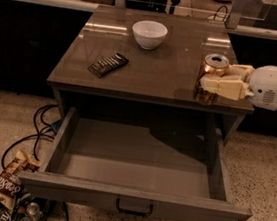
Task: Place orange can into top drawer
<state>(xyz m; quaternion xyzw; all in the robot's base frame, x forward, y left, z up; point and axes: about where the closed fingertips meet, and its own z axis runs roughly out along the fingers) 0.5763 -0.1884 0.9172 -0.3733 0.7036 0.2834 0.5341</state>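
End effector (213, 80) is at the right side of the desk (186, 53). It pinches the orange can (215, 62), with one pale finger in front of it and one behind. The can is held upright near the front right corner of the desk, and its bottom seems to be a little above the desk top. So the grab looks done. The lift is done too, but the move over the drawer and the drop are not done yet.

Now from left to right. On the floor at the left lies a snack bag (3, 186), with black cables (38, 130) near it. On the desk, a flat dark packet (108, 64) lies at the left. A white bowl (149, 34) sits further back, near the middle. I can see nothing in the bowl. Below the desk top, the top drawer (64, 138) is pulled wide open. Its inside looks bare. A small dark handle (134, 207) is on its front. The can is above the drawer's right side, so I think it has to come forward and then go down.
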